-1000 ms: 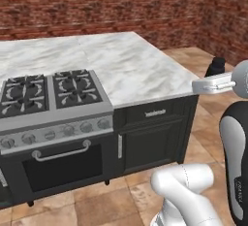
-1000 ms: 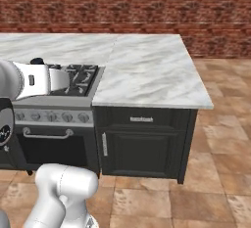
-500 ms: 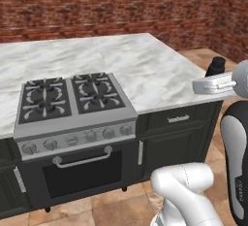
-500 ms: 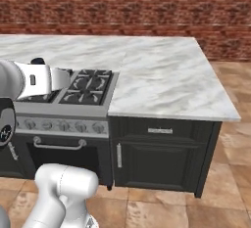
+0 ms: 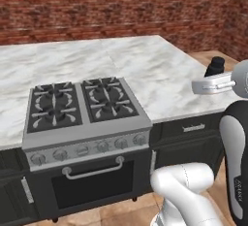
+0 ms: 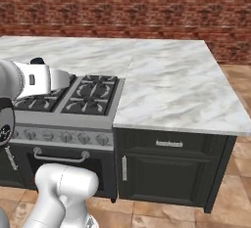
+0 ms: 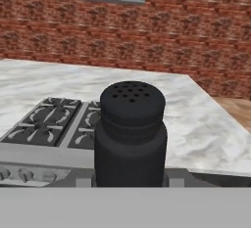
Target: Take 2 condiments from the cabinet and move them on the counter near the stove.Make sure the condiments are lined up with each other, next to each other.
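Stove (image 5: 85,108) left of frame, two black grates, knobs on steel front. Bare marble table (image 5: 160,74) runs right from stove edge, drop zone there, ahead of and below claw. Black shaker (image 7: 130,134) at right, upright, long axis vertical, carried in air above table's front right edge, not yet set down. Claw (image 5: 215,72) pinching shaker low on body. Shaker looks matte black, squat cylinder, domed cap with small holes.
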